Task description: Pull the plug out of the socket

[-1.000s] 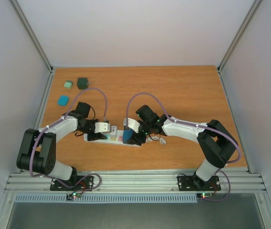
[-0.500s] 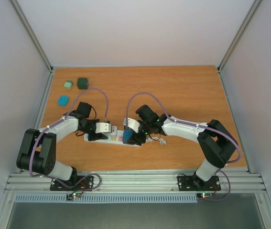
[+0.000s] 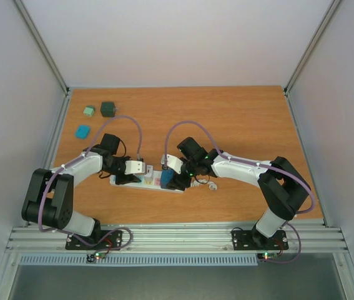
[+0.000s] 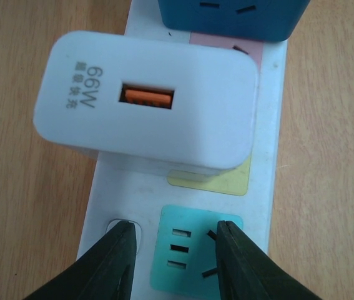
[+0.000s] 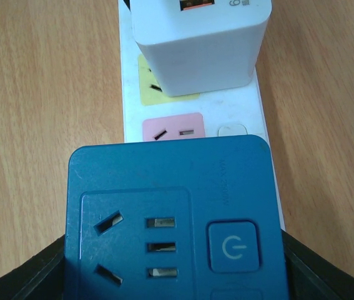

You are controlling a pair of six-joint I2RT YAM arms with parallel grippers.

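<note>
From above, the power strip (image 3: 145,182) lies on the bench (image 3: 239,112) between the arms. The left pincer (image 3: 125,178) is over one end and the right pincer (image 3: 169,180) over the other, at the blue plug (image 3: 165,179).

In the left wrist view, the left pincer is released and grips nothing. Its tips seem to press the strip on either side of a teal outlet. A white charger (image 4: 145,106) stands just ahead of them.

In the right wrist view, the right pincer is clenched on the blue plug, one finger (image 5: 20,278) on each flat side. The plug looks light, rigid and smooth, so probably slippery. It is best held low on those sides and pulled straight out, since the light strip would likely lift unless pinned.
</note>
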